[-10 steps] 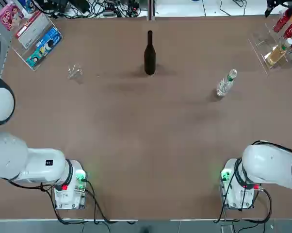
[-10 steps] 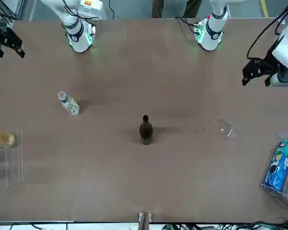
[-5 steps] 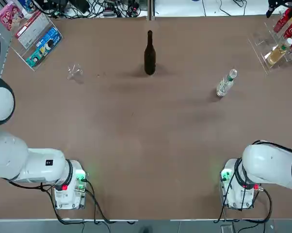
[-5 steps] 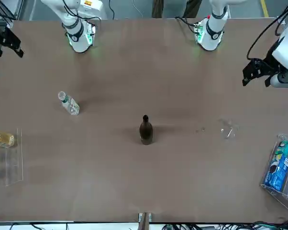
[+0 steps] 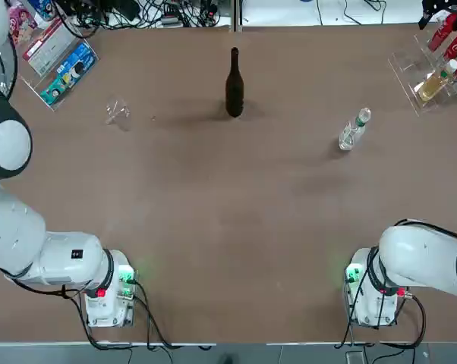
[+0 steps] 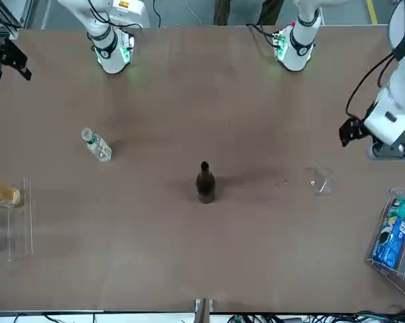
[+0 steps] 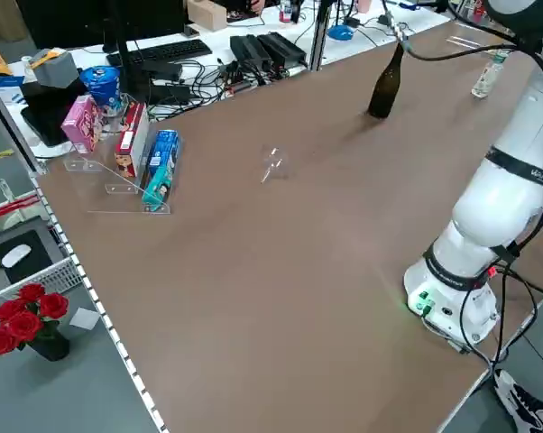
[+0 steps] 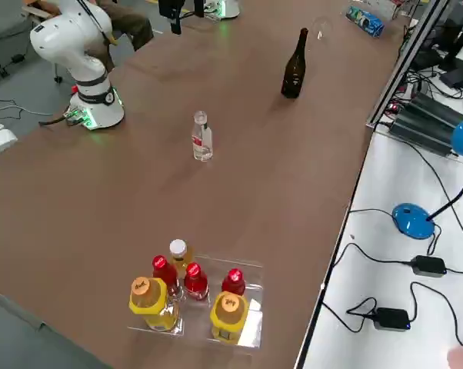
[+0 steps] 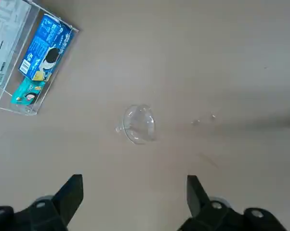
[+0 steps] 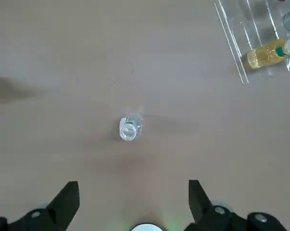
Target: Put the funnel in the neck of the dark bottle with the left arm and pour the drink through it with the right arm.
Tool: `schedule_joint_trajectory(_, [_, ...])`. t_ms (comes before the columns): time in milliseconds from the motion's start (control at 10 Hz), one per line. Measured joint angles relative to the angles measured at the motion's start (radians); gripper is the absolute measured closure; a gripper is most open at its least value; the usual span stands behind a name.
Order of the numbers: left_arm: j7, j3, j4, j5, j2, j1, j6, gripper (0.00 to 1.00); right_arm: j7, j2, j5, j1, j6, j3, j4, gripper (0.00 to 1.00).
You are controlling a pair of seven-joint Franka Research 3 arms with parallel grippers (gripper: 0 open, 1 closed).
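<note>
The funnel (image 9: 140,124) lies on its side toward the table's (image 5: 213,227) far left corner. It looks light, stiff and slippery; perhaps the cone wall is best to pinch, gently. Left gripper (image 9: 135,177), near the left edge, is open and empty; right gripper (image 10: 133,182), by the far right corner, also.

White arms, trailing black cables.

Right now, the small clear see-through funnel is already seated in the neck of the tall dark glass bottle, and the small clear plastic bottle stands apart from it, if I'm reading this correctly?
Not quite: the clear funnel lies on the brown table, away from the dark bottle, as the front view shows.
</note>
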Motion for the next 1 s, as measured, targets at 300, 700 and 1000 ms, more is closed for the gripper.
schedule_joint_trajectory(300, [-0.083,0.0,-0.238,0.168,0.024,0.004,0.256,0.04,-0.002,0.0,0.0,0.0,-0.003,0.0,-0.006,0.0])
schedule_joint_trajectory(700, [-0.452,0.0,-0.409,0.533,0.168,0.013,0.426,0.04,-0.003,0.0,0.0,0.0,-0.003,-0.013,-0.008,0.0])
schedule_joint_trajectory(1000, [-0.624,-0.001,-0.433,0.685,0.267,0.013,0.43,0.05,-0.004,0.0,0.001,0.0,-0.016,-0.047,-0.009,0.0])
